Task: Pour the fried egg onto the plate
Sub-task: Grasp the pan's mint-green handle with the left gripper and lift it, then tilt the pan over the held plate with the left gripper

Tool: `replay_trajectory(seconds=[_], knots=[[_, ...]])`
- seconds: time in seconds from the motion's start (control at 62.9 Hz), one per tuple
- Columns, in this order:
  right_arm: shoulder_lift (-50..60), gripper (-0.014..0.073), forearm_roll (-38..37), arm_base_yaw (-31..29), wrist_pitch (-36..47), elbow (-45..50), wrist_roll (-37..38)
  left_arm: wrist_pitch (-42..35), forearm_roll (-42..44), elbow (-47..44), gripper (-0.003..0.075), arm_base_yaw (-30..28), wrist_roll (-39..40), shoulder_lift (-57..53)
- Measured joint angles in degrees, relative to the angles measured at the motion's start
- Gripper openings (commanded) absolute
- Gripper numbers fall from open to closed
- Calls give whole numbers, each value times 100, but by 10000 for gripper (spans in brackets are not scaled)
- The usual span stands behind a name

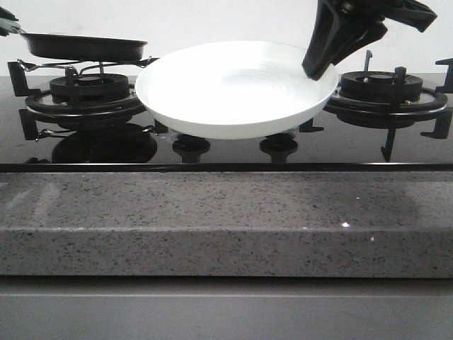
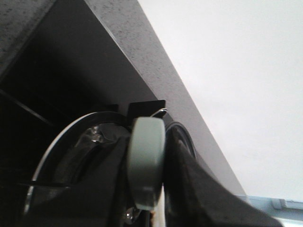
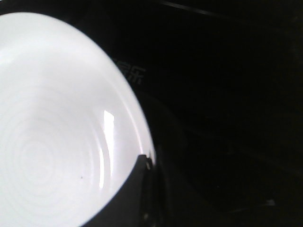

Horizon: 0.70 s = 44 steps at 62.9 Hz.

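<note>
The fried egg cannot be seen in any view; the black pan's (image 1: 85, 47) raised wall hides its inside from the front, so whether the egg lies there cannot be told. The pan hangs level above the left burner (image 1: 88, 92), clear of the grate, its near rim just beside the plate's left edge. The plate (image 1: 237, 88) is bare and white (faint rings show in its glaze), lifted off the black stovetop (image 1: 226, 152) between the two burners, with two knobs (image 1: 191, 146) visible under it.

The right tool (image 1: 318, 69) comes down from the top of the front view onto the plate's right rim; in the right wrist view one dark finger (image 3: 135, 189) lies against that rim, the other out of sight, so it appears clamped on the plate. The left tool (image 1: 7, 27) is cut off at the frame's left edge; the left wrist view shows its fingers (image 2: 184, 189) closed around the pale green handle (image 2: 147, 161).

The right burner (image 1: 386, 95) stands free behind the arm. The speckled grey desk (image 1: 226, 219) runs open along the front.
</note>
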<state>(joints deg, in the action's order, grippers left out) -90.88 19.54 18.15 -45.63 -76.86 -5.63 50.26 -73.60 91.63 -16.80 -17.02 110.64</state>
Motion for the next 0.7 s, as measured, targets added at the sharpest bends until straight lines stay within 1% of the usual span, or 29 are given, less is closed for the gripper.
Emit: replay_trajectory(seconds=[0.143, 0.27, 0.382, 0.573, 0.7], knots=[[0, -106, 10, 0, 0, 0, 0, 344, -315, 93, -20, -83, -339, -41], [0, -106, 10, 0, 0, 0, 0, 410, -380, 141, -20, -62, -561, -316], [0, -106, 10, 0, 0, 0, 0, 432, -393, 161, -20, 83, -726, -662], [0, -106, 10, 0, 0, 0, 0, 474, -292, 173, -20, 672, -850, -1268], [0, -106, 10, 0, 0, 0, 0, 298, 382, 173, -20, 1265, -861, -1676]])
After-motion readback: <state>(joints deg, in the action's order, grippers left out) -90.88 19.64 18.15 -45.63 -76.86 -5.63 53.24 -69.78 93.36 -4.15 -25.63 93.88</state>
